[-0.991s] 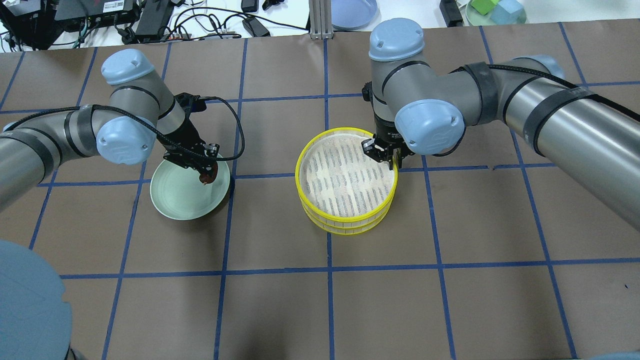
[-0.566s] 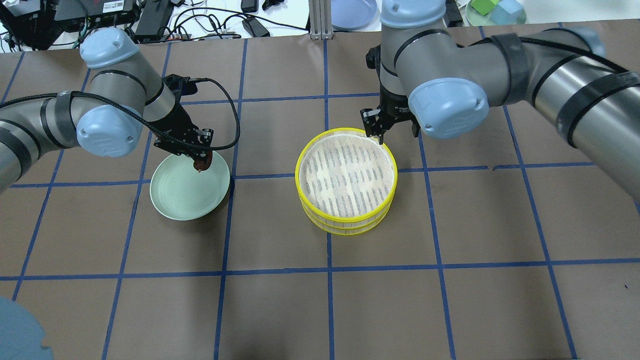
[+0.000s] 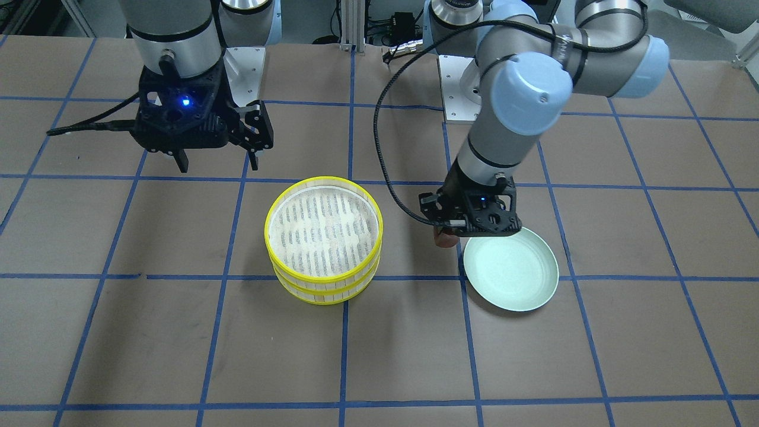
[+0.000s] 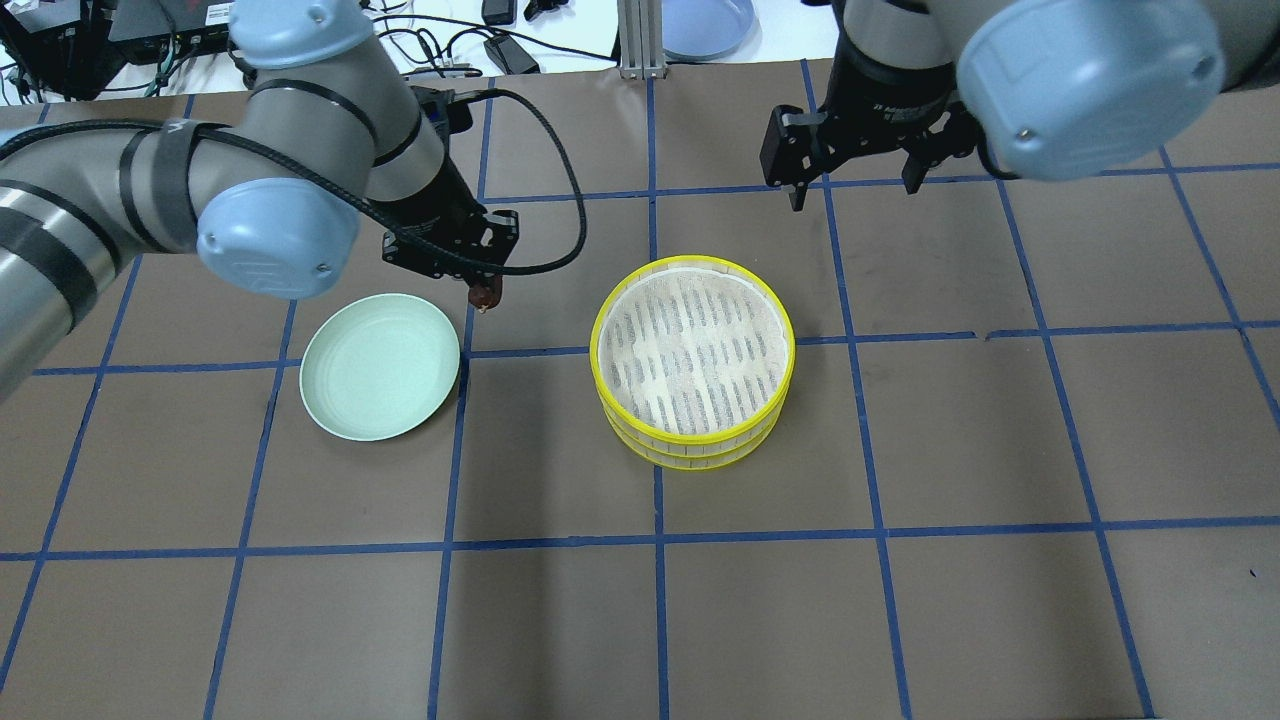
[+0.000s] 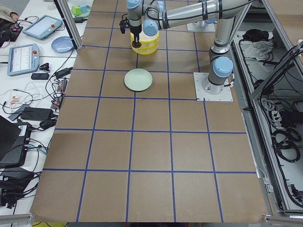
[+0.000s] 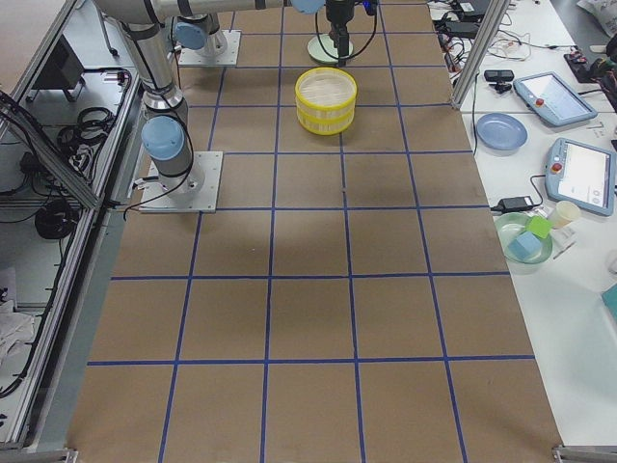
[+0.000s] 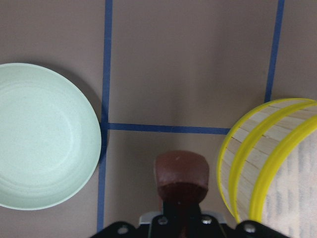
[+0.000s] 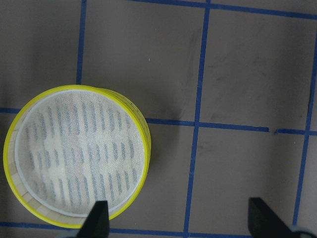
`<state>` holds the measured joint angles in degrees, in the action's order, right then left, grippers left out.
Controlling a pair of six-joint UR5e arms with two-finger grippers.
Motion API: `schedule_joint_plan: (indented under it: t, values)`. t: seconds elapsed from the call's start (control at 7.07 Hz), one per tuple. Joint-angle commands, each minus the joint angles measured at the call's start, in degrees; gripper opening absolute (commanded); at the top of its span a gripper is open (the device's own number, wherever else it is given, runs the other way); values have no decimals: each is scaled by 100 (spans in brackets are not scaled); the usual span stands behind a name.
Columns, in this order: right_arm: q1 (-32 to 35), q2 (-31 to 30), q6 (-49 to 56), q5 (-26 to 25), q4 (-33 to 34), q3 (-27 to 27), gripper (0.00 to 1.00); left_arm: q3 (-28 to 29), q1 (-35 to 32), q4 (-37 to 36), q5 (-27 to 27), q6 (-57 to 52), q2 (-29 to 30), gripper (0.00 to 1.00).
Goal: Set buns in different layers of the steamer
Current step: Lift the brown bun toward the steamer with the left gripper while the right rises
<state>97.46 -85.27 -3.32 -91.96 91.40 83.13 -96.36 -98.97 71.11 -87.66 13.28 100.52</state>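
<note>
The dark reddish-brown bun (image 4: 488, 296) hangs in my left gripper (image 4: 484, 286), which is shut on it. It is above the table between the pale green plate (image 4: 340, 400) and the steamer. In the left wrist view the bun (image 7: 181, 171) sits just left of the steamer wall (image 7: 247, 158). The two steamer layers (image 4: 594, 350) are stacked, and the top mesh floor is bare. My right gripper (image 4: 855, 190) is open and empty, beyond the steamer's far right side. Its fingertips (image 8: 99, 218) show wide apart. The cream-white bun is not in view.
The green plate (image 3: 533, 290) is empty, left of the steamer in the overhead view. The left arm's black cable (image 4: 560, 230) loops above the table near the steamer. Cables, a blue plate (image 4: 705, 25) and boxes lie past the far table edge.
My left gripper lifted the brown bun off the green plate and carried it right, toward the steamer. My right gripper drew back from the steamer's far rim and rose.
</note>
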Motion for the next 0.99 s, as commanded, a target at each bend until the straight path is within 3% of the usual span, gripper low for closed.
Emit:
schedule_joint_plan:
  t: [0.0, 0.14, 0.42, 0.71, 0.85]
  values:
    - [-306, -34, 120, 82, -404, -201, 100, 205, -937, -1, -428, 1310, 2, 0]
    - [-324, -129, 121, 21, -456, -140, 100, 214, -1158, -62, -393, 1596, 81, 0]
    - [-351, -192, 78, 55, -737, -104, 100, 188, -1274, -403, 430, 2134, 458, 0]
    - [-351, -209, 42, 56, -746, -104, 100, 188, -1423, -616, 442, 2100, 591, 0]
    - [-351, -218, 34, 56, -755, -104, 100, 153, -1441, -668, 442, 2030, 731, 62]
